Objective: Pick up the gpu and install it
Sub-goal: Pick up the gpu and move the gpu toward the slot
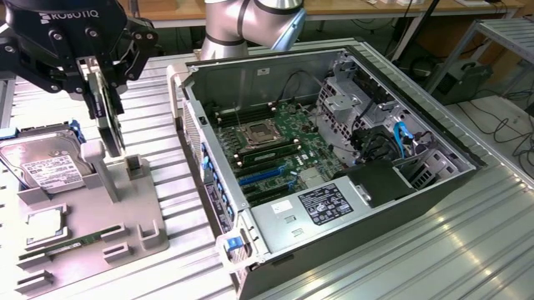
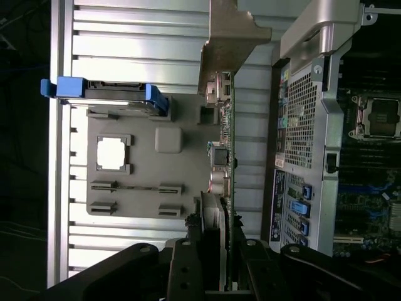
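The gpu [image 1: 109, 122] hangs edge-on and upright at the exterior view's left, a thin green card with a dark fan face. My gripper [image 1: 97, 84] is shut on its upper edge. The card's lower edge is just above the posts of the grey holder plate [image 1: 125, 206]. In the wrist view the gpu [image 2: 227, 157] runs as a thin green strip from my gripper [image 2: 216, 241] to its silver end bracket [image 2: 230, 31]. The open computer case [image 1: 334, 156], with its green motherboard [image 1: 279, 140] and blue card slots [image 1: 262, 175], stands to the exterior view's right of the card.
On the holder plate lie a hard drive [image 1: 46, 165] with blue rails, a square processor chip [image 1: 46, 225] and a narrow memory stick [image 1: 62, 247]. The case's near wall [image 1: 196, 137] rises close beside the card. Ribbed metal table [image 1: 434, 250] surrounds everything.
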Controlling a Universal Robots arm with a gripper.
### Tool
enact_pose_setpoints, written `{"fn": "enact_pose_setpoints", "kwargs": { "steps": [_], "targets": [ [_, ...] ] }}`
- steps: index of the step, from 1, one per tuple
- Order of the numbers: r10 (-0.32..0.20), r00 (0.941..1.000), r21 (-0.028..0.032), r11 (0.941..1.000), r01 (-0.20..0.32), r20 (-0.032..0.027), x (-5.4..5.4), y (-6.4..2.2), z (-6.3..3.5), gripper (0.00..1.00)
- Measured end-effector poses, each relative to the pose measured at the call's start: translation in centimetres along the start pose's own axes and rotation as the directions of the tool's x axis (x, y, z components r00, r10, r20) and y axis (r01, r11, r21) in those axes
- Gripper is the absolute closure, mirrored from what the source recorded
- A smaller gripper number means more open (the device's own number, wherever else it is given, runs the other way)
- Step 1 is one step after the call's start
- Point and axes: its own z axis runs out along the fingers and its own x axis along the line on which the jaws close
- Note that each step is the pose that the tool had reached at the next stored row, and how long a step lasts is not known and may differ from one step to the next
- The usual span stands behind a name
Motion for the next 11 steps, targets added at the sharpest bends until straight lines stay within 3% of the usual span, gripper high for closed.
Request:
{"fn": "enact_pose_setpoints", "kwargs": {
  "steps": [11],
  "targets": [
    [0.0, 1.0, -0.0001, 1.0, 0.0, 0.0001, -0.87, -0.05, 0.01, 0.73]
  ]
}}
